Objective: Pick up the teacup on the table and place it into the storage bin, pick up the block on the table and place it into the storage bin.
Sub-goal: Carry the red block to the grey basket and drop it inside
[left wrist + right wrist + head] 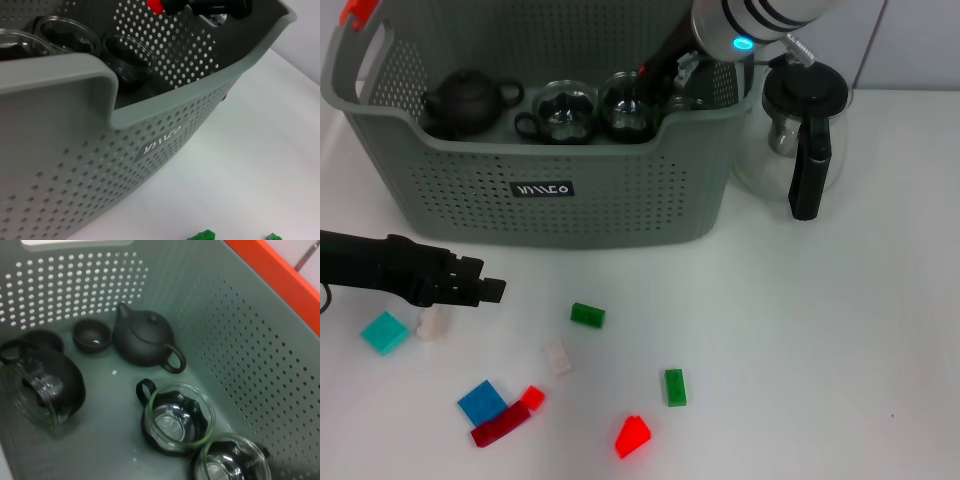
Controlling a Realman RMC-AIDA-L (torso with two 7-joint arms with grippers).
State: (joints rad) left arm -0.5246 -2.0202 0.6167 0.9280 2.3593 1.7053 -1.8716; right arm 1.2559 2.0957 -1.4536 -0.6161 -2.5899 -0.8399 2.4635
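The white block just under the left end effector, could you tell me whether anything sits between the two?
Nothing visible does. In the head view the left end effector hangs just above and right of the white block, bare table between them. The teal block lies beside it, apart, opposite the end effector.

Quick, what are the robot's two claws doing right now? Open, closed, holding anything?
Left gripper: low over the table in front of the storage bin, cannot be told.
Right gripper: reaching down inside the bin, cannot be told.

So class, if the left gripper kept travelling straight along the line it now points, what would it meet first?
Probably the green block, just past the left gripper; though depth is unclear and it may pass just beside it.
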